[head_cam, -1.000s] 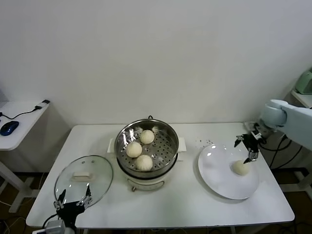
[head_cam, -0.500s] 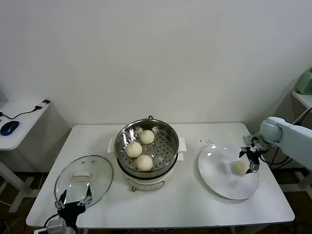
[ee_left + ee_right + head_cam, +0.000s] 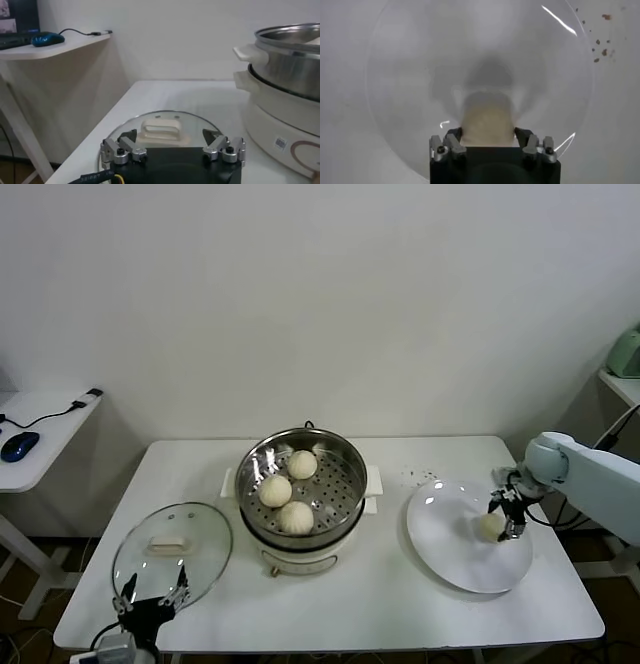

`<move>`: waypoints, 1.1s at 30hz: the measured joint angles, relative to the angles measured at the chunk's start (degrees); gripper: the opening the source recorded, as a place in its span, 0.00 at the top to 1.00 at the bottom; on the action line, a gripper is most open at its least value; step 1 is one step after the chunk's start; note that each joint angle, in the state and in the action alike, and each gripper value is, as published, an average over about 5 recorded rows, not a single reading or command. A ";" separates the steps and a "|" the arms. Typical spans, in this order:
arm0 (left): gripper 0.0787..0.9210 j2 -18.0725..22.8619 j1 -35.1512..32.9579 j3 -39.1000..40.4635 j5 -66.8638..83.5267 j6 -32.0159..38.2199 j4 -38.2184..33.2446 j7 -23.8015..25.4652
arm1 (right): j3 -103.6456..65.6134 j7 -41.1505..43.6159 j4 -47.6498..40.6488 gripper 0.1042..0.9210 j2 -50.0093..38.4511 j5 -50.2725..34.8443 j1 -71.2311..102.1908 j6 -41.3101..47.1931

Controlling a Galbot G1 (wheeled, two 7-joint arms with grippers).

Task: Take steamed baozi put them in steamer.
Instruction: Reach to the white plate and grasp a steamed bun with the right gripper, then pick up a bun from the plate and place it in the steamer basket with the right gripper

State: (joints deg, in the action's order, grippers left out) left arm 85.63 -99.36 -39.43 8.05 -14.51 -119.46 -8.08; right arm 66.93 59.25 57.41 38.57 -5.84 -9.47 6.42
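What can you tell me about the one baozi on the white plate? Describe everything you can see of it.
The baozi is a small, round, cream-white dough bun with a smooth, matte, domed top, whole and unbroken. It sits on the flat white plate, toward the plate's right side, at the right end of the table, apart from the steamer. The right gripper is down over it, one of its jaws on either side of the bun, close against its flanks; whether they already press it cannot be told.
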 measured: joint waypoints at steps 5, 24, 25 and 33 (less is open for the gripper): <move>0.12 0.01 0.25 0.05 0.00 -0.16 -0.26 0.00 | 0.78 0.21 1.69 0.28 -0.89 -0.87 -1.49 0.73; 0.12 -0.03 0.88 0.77 0.31 -1.01 -1.80 0.27 | 26.73 1.31 14.90 0.28 9.48 -28.44 -40.63 5.38; 0.12 -0.03 0.92 0.78 0.39 -1.09 -1.89 0.29 | 27.26 1.10 15.61 0.28 10.78 -30.16 -41.96 5.84; 0.12 -0.07 1.06 0.57 1.12 -1.37 -2.13 0.31 | 29.40 -1.99 19.62 0.28 21.52 -40.07 -46.70 9.69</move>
State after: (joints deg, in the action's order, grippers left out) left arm 85.55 -98.30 -38.86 9.17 -15.88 -121.59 -7.77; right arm 96.33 57.26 77.03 60.08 -45.91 -56.17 16.12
